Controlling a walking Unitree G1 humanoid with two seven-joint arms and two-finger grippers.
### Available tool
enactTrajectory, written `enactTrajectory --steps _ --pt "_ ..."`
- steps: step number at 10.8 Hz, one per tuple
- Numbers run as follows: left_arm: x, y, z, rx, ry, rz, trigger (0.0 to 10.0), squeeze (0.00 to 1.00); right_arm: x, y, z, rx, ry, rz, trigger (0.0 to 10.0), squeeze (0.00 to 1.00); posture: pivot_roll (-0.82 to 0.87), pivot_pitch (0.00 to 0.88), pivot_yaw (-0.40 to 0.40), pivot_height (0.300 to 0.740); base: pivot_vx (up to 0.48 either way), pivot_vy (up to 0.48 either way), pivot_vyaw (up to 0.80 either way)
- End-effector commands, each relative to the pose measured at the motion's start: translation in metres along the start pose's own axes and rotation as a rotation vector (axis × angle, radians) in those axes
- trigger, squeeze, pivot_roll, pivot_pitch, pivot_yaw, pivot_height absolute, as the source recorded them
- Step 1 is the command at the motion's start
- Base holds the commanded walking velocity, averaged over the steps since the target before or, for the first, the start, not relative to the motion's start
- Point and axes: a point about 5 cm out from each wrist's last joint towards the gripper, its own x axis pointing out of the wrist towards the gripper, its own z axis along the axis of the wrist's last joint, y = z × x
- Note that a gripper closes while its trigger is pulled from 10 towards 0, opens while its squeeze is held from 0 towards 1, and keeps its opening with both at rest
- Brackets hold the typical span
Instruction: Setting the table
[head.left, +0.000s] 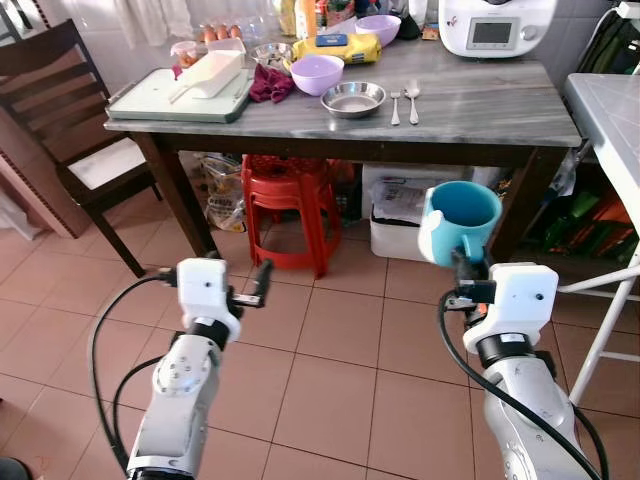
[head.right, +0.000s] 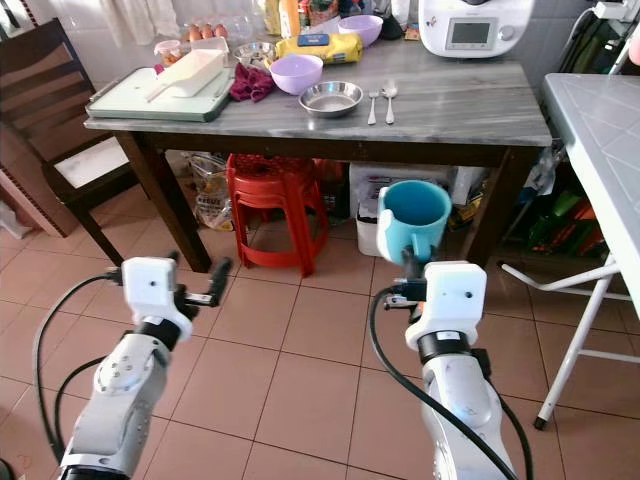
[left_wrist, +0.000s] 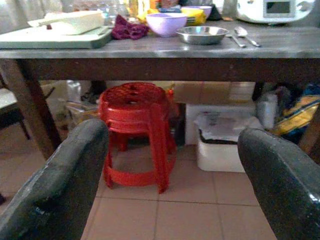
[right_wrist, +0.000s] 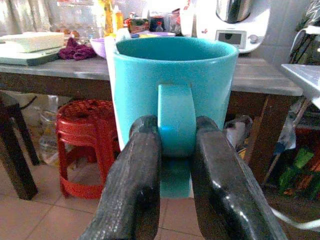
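While upright, turquoise mug (head.left: 459, 221) — right gripper (right_wrist: 176, 150) clamps its handle.

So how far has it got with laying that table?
Partly there, it seems. A steel plate, with a fork and spoon beside it, already lies on the grey table. In hand: the right gripper is clamped on the handle of a turquoise mug, held upright above the floor, short of the table. The left gripper is open and empty. Left: setting the mug down, probably near the plate.
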Motion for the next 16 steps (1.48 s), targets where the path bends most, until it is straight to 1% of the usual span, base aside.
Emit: enactTrajectory --steps 1,2,3,4,5,6,7,8,9,10,12,13,15,16 --pt "-0.001 0.011 0.004 0.027 -0.017 0.047 10.0 0.0 0.0 0.0 0.01 -0.018 -0.039 -0.008 10.0 0.0 -0.06 0.066 0.098 0.74 0.0 0.0 0.0" --pt "-0.001 0.016 0.005 0.049 -0.017 0.079 10.0 0.0 -0.003 -0.003 0.009 -0.033 -0.029 -0.028 10.0 0.0 -0.06 0.067 0.101 0.74 0.0 0.0 0.0" --pt "-0.003 0.028 0.005 0.075 -0.005 0.146 10.0 0.0 -0.008 -0.011 0.007 -0.077 -0.017 -0.085 10.0 0.0 -0.07 0.067 0.108 0.74 0.0 0.0 0.0" --pt "-0.005 0.033 0.004 0.094 0.0 0.175 10.0 0.0 -0.008 -0.014 0.005 -0.045 -0.016 -0.101 10.0 0.0 -0.07 0.067 0.11 0.74 0.0 0.0 0.0" --pt "-0.012 0.038 0.0 0.088 0.019 0.162 10.0 0.0 -0.006 -0.019 0.004 -0.058 -0.009 -0.135 10.0 0.0 -0.08 0.07 0.114 0.74 0.0 0.0 0.0" --pt "-0.015 0.039 -0.002 0.087 0.029 0.149 10.0 0.0 -0.005 -0.019 0.006 -0.035 -0.031 -0.131 10.0 0.0 -0.08 0.071 0.111 0.74 0.0 0.0 0.0" --pt "-0.017 0.039 -0.003 0.08 0.029 0.145 10.0 0.0 -0.005 -0.016 0.004 -0.043 -0.001 -0.11 10.0 0.0 -0.07 0.073 0.102 0.74 0.0 0.0 0.0" --pt "-0.018 0.038 -0.005 0.072 0.031 0.144 10.0 0.0 -0.006 -0.014 0.003 -0.026 0.008 -0.082 10.0 0.0 -0.07 0.072 0.096 0.74 0.0 0.0 0.0" --pt "-0.02 0.038 -0.007 0.073 0.036 0.146 10.0 0.0 -0.007 -0.011 0.004 0.018 -0.01 -0.046 10.0 0.0 -0.06 0.074 0.092 0.74 0.0 0.0 0.0" --pt "-0.021 0.036 -0.007 0.066 0.036 0.15 10.0 0.0 -0.006 -0.01 0.002 0.025 -0.002 -0.051 10.0 0.0 -0.06 0.076 0.086 0.74 0.0 0.0 0.0" --pt "-0.019 0.031 -0.005 0.038 0.022 0.131 10.0 0.0 -0.003 -0.009 0.003 0.021 -0.006 -0.044 10.0 0.0 -0.06 0.078 0.084 0.74 0.0 0.0 0.0" --pt "-0.018 0.028 -0.004 0.029 0.017 0.108 10.0 0.0 -0.003 -0.011 0.003 0.028 -0.001 -0.048 10.0 0.0 -0.06 0.081 0.088 0.74 0.334 0.0 0.0" --pt "-0.017 0.023 -0.005 0.021 0.023 0.078 10.0 0.0 -0.004 -0.012 0.001 0.035 0.009 -0.06 10.0 0.0 -0.07 0.083 0.094 0.74 0.379 0.0 -0.62" --pt "-0.016 0.021 -0.006 0.015 0.023 0.066 10.0 0.0 -0.004 -0.012 0.001 0.031 0.008 -0.06 10.0 0.0 -0.07 0.084 0.096 0.74 0.405 0.0 0.0"
